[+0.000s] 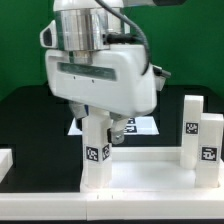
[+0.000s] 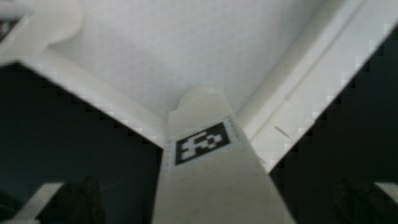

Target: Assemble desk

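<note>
The desk top (image 1: 140, 172) lies flat and white in front of the arm, and fills the background of the wrist view as the desk top (image 2: 160, 50) with a raised rim. A square white leg (image 1: 95, 155) with a black-and-white tag stands upright at its corner on the exterior view's left. My gripper (image 1: 100, 120) hangs right over this leg. In the wrist view the leg (image 2: 210, 165) runs between the dark fingers (image 2: 71, 202), with a gap on each side, so the gripper (image 2: 217, 208) is open around it. Two more legs (image 1: 192, 125) (image 1: 210, 142) stand at the right.
The marker board (image 1: 145, 126) lies on the black table behind the desk top, partly hidden by the arm. A white piece (image 1: 5, 160) sits at the exterior view's left edge. A green wall backs the scene.
</note>
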You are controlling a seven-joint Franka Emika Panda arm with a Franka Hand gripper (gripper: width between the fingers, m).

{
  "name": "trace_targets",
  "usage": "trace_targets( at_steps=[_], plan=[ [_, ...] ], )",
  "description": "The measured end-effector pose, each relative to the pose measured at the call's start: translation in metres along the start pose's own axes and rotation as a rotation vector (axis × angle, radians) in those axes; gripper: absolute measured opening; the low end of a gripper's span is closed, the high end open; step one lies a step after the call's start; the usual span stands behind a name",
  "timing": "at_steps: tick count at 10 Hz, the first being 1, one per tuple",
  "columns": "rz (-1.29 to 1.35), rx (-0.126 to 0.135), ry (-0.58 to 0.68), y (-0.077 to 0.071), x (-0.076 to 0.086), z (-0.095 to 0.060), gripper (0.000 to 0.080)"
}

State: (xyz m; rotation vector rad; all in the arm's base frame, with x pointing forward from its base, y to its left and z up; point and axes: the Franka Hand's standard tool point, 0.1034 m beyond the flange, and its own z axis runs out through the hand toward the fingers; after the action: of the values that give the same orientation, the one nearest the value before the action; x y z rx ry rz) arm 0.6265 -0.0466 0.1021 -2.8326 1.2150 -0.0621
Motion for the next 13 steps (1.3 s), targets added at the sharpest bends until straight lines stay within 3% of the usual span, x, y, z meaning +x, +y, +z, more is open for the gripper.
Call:
trace_targets(
  at_steps=[1,3,4,6,7,10,13],
  plan=[
    [0.058,0.000,0.000,0.0002,0.0000,0.0004,0.0610],
    [0.056,0.000,0.000,0.0004,0.0002,0.0005,0.0321],
    [0.142,0.001,0.000,0.0002,0.0001,0.0005,0.0284],
    [0.342,-0.005,-0.008,-0.0017,0.0016,0.0001,0.0284],
    [0.562,-0.004,-0.006,-0.0014,0.0040,-0.0004,0.0284],
    [1.031,0.021,-0.010,-0.0059,0.0002,0.0017,0.0284],
    [1.130,0.021,-0.016,-0.0048,0.0005,0.0015,0.0288]
  ],
)
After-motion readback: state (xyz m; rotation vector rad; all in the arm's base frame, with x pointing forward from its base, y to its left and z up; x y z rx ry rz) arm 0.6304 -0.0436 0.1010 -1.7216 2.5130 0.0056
